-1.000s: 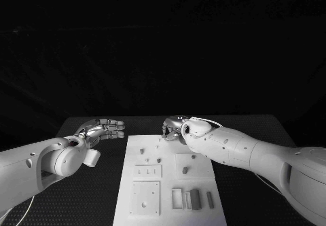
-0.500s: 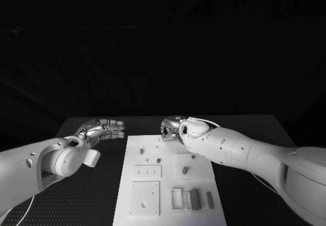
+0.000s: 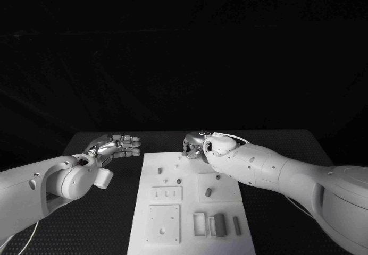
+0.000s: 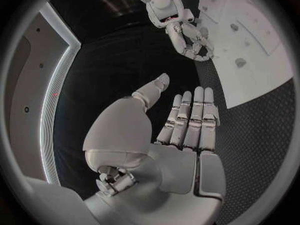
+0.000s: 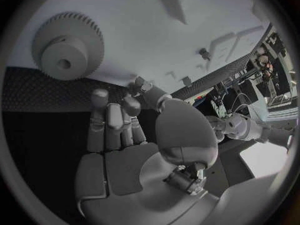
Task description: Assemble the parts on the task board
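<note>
Both silver hands hover at the far end of the white rectangular task board (image 3: pixel 192 202).
The left hand (image 3: pixel 115 146), beside the board's far corner, is flat with fingers extended, holding nothing. The right hand (image 3: pixel 194 145) is loosely curled and empty, and a grey toothed gear wheel (image 5: pixel 67 46) lies just beyond its fingertips (image 5: pixel 100 96).

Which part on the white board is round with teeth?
The gear, lying flat on the task board just beyond the right hand's fingers. The other parts are small pegs and straight bars.

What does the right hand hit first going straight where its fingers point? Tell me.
Most likely the toothed gear lying on the task board: the right hand points its fingers over the board's edge toward it. Height is unclear, so it might catch that edge first.
</note>
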Available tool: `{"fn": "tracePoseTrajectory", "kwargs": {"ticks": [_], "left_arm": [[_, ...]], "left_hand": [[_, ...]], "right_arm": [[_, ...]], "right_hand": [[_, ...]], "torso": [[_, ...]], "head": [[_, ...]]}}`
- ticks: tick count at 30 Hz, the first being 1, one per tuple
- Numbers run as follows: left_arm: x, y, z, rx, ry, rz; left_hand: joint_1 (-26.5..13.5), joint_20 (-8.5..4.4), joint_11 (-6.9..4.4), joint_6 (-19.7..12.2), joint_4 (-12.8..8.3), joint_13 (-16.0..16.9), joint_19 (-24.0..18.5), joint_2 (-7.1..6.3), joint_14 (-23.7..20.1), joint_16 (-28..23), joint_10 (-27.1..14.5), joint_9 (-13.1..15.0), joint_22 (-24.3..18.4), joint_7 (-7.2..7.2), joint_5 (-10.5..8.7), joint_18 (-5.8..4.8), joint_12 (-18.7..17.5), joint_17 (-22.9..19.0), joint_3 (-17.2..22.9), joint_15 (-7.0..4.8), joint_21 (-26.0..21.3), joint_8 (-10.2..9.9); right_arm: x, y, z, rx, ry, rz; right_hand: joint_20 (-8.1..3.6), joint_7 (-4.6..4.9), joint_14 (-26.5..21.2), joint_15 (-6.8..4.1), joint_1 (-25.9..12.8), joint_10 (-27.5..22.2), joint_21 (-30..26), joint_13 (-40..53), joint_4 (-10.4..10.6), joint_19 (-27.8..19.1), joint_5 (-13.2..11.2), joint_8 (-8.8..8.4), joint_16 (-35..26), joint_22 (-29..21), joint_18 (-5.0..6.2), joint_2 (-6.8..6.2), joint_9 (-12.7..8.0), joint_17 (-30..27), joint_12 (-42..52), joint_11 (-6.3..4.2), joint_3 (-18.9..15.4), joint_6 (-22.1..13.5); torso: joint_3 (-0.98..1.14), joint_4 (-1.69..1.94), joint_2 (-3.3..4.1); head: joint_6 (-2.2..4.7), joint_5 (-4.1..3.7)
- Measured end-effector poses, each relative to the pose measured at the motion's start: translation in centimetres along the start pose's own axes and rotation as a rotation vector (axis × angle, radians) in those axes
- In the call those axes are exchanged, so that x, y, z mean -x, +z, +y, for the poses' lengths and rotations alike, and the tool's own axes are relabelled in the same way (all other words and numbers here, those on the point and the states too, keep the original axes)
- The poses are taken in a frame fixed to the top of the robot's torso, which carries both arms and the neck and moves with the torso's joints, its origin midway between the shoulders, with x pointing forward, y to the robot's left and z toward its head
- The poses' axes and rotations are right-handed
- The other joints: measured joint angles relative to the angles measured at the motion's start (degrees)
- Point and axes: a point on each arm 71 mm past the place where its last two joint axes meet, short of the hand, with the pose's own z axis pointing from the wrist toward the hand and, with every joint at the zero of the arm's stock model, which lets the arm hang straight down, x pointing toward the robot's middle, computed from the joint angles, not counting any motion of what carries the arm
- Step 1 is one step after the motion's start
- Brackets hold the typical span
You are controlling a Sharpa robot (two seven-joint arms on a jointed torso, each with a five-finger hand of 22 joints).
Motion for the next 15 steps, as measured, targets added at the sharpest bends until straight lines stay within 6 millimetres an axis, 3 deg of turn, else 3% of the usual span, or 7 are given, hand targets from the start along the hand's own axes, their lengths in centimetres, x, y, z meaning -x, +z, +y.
{"fn": "tracePoseTrajectory", "kwargs": {"ticks": [8,15], "left_arm": [[-0.01,0.01,0.01,0.001,0.0,0.001],[0.0,0.02,0.01,0.001,0.0,0.001]], "left_hand": [[-0.22,0.0,0.0,0.0,0.19,-0.05,0.0,0.22,0.0,0.0,0.0,-0.03,0.0,0.0,0.0,0.0,0.0,0.06,-0.19,0.0,0.0,0.0],[-0.22,0.0,0.0,0.0,0.19,-0.05,0.0,0.22,0.0,0.0,0.0,-0.03,0.0,0.0,0.0,0.0,0.0,0.05,-0.19,0.0,0.0,0.0]], "right_arm": [[-0.16,-0.01,-0.02,0.0,-0.005,0.016],[-0.18,0.0,0.13,0.004,-0.002,0.018]], "right_hand": [[0.2,-0.4,-0.21,-0.21,-0.64,0.01,0.22,-0.04,0.05,-0.37,0.0,0.61,0.0,0.0,-0.01,1.63,0.17,-0.06,0.0,-0.01,-0.05,0.92],[0.2,-0.19,-0.29,-0.14,-2.49,0.01,0.22,-0.18,0.5,-0.38,0.0,0.41,0.0,0.0,-0.01,-0.23,-0.01,-0.47,0.0,-0.02,-0.81,0.72]], "torso": [[0.02,-0.03,0.01],[0.02,-0.05,0.02]], "head": [[-0.1,0.0],[-0.15,0.01]]}}
